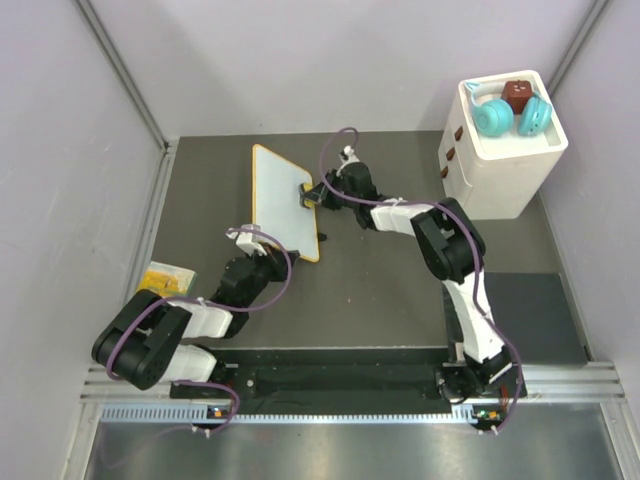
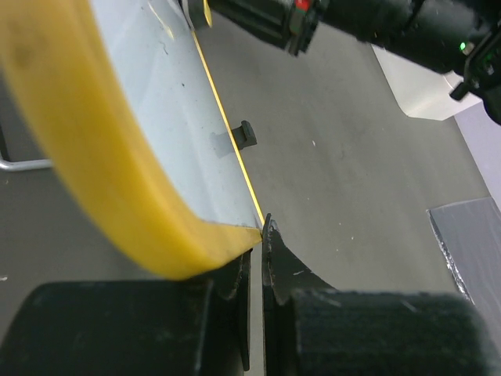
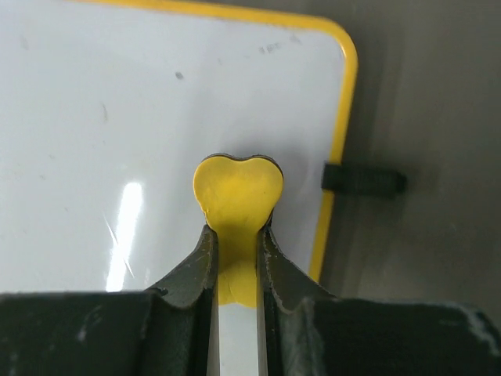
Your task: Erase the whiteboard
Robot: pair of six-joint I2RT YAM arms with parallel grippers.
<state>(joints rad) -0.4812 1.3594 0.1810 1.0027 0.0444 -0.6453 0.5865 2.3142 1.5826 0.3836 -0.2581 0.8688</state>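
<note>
We found the whiteboard (image 1: 280,195) tilted up steeply on the dark table (image 1: 380,290), left of the middle, with its long sides running away from the arms and slightly slanted. Both arms were on it. The left gripper (image 1: 258,243) was at the board's near edge, and in the left wrist view its fingers (image 2: 270,258) were closed on the rounded yellow corner of the frame, pinching it between them. That corner was lifted off the table.

The right gripper (image 1: 305,193) reached in from the right side of the board. In the right wrist view it was clamped (image 3: 237,235) on a small yellow piece (image 3: 239,192) with a heart-shaped end, which pressed against the white surface just inside the right-hand frame. A black foot (image 3: 364,180) stuck out from the frame just beside it.

The board's surface (image 3: 117,117) looked almost clean there. We saw only a few faint grey specks (image 3: 270,48) near the rounded top corner and a bright glare streak lower down.

A white box (image 1: 505,150) stood at the far right of the table, well apart from the board, with two teal round things (image 1: 492,117) and a brown cube (image 1: 517,94) on top. A yellow packet (image 1: 165,278) lay near the left arm's elbow, and a grey mat (image 1: 530,315) lay on the right.
</note>
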